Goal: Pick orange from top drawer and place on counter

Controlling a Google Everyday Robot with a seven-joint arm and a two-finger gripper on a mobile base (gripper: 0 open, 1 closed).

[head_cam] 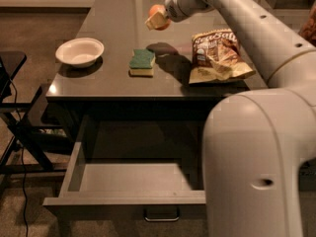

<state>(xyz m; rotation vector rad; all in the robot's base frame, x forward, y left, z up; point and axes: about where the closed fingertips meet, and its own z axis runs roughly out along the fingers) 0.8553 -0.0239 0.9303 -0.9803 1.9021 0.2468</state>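
Observation:
My gripper (157, 19) is over the far middle of the dark grey counter (113, 14), shut on the orange (160, 14), which it holds well above the surface, beyond the sponge. The orange shows between the pale fingers (154, 20). The top drawer (123, 181) stands pulled open below the counter's front edge; its grey inside looks empty and its small bar handle (161, 215) is at the front. My arm covers the drawer's right part.
A white bowl (80, 51) sits on the counter's left. A green and yellow sponge (142, 62) lies at the middle. A chip bag (217, 56) lies at the right. A dark chair frame (19, 127) stands left of the counter.

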